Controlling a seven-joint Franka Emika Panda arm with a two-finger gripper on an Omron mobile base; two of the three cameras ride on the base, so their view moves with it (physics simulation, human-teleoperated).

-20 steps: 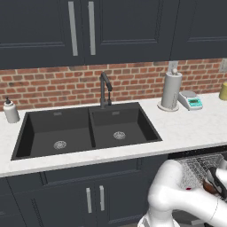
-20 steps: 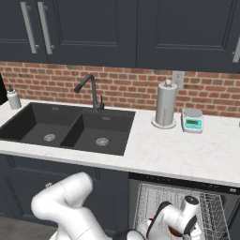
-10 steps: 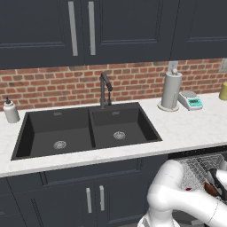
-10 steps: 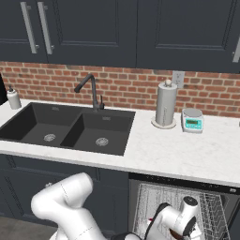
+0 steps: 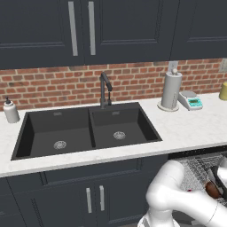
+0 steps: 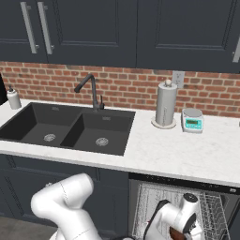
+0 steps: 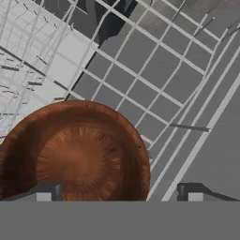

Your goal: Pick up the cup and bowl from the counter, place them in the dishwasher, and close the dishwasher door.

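gripper apparently now wide around bowl

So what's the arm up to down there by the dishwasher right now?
The arm is reaching down into the open dishwasher. Its gripper is open over the wire rack, with the brown bowl lying on the rack right at its fingertips, seemingly just let go. The dishwasher door isn't closed yet.

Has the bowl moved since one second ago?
Cannot tell. The bowl sits by the same rack wires in the left base view, partly hidden behind the arm.
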